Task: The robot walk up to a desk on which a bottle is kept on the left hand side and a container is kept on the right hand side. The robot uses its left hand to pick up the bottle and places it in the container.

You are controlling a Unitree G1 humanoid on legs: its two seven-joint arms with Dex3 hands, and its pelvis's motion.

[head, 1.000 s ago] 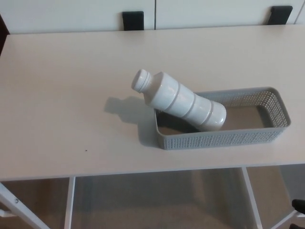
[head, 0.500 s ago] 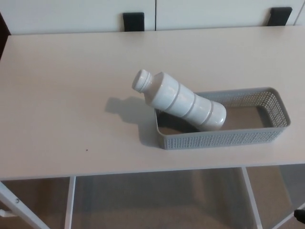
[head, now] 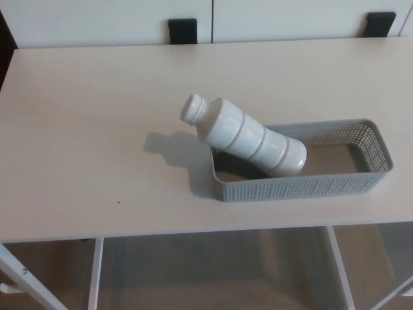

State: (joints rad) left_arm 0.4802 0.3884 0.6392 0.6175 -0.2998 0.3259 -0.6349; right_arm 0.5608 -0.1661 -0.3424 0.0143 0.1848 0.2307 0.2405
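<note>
Bottle point(head: 248, 137) leans tilted in container point(head: 303, 187) (neither hand shows).

Desk point(head: 97, 129): pale beige top, filling most of the frame; white legs are seen along the lower edge.

Container point(head: 303, 187): grey perforated basket, long and shallow, placed right of centre near the desk's front edge.

Bottle point(head: 248, 137): white, ribbed, capped; it is laid tilted, its base in the middle of the container and its body propped on the container's left rim, with the neck and cap projected up and to the left, clear of the desk. A shadow is cast on the desk to its left.

Two dark blocks point(head: 182, 30) are seen at the upper edge, behind the desk, against a pale wall.
</note>
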